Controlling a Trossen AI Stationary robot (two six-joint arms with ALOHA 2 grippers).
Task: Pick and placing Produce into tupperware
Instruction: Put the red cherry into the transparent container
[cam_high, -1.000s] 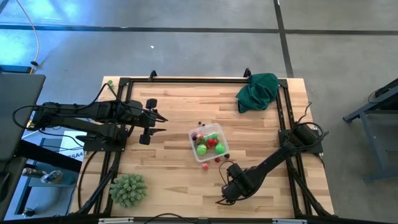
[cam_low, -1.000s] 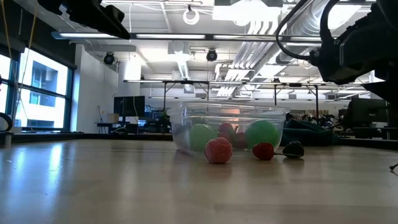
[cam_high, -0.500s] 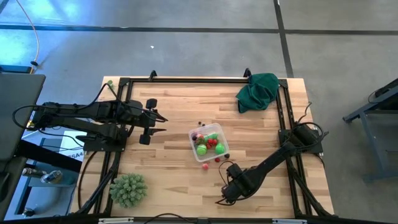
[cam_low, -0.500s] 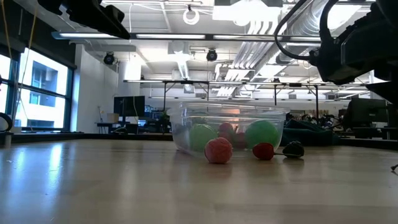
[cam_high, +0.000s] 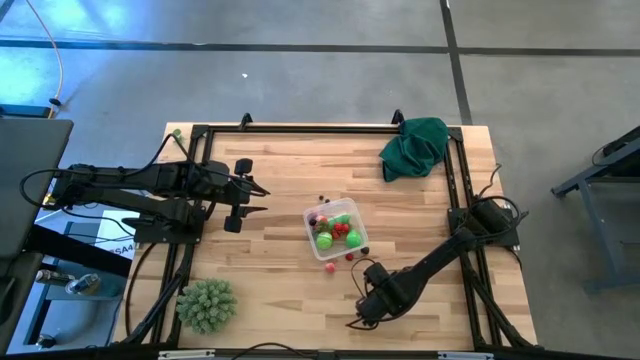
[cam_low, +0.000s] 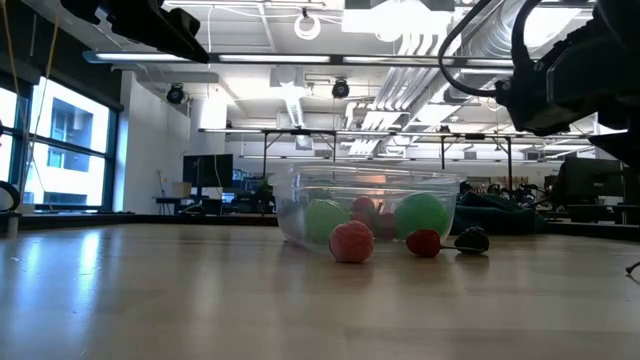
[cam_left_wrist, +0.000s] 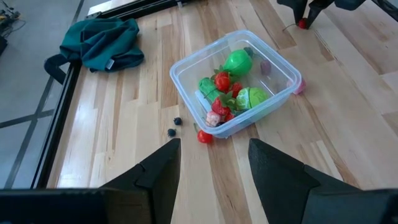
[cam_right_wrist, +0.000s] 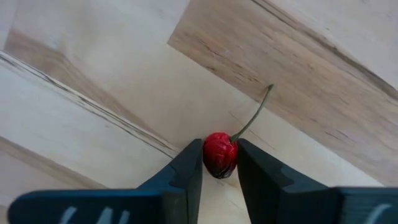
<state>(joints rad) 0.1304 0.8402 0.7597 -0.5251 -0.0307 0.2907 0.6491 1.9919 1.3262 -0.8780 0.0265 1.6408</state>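
while the pale wooden plank table (cam_high: 270, 270) carries a black metal frame (cam_high: 300, 128) along its rim, most of the wood between the rails lies bare, with wide free stretches toward the left arm and along the near edge. a crumpled dark green cloth (cam_high: 413, 146) sits at the far right corner, and a spiky pale-green ball (cam_high: 207, 304) sits at the near left corner, both well apart from the middle.

the small clear plastic tupperware box with rounded corners (cam_high: 336, 231) stands near the table's centre, holding bright green rounded pieces (cam_left_wrist: 238, 62) and small red berry-like pieces (cam_left_wrist: 222, 81). a few tiny produce pieces lie loose on the wood just beside its walls: dark ones (cam_left_wrist: 177, 121) and a red one (cam_left_wrist: 204, 137) on one side, a pink one (cam_low: 351, 241) and a red one (cam_low: 423, 243) on the other.

the right gripper (cam_high: 366, 308) is down at the wood near the front edge, apart from the tupperware. its two dark fingers (cam_right_wrist: 185, 168) are pressed against both sides of a small red cherry with a thin green stem (cam_right_wrist: 219, 154), which rests on the table between them.

the left gripper (cam_left_wrist: 211, 163) hangs over the left side of the table, well apart from the tupperware, its fingers spread with nothing between them.
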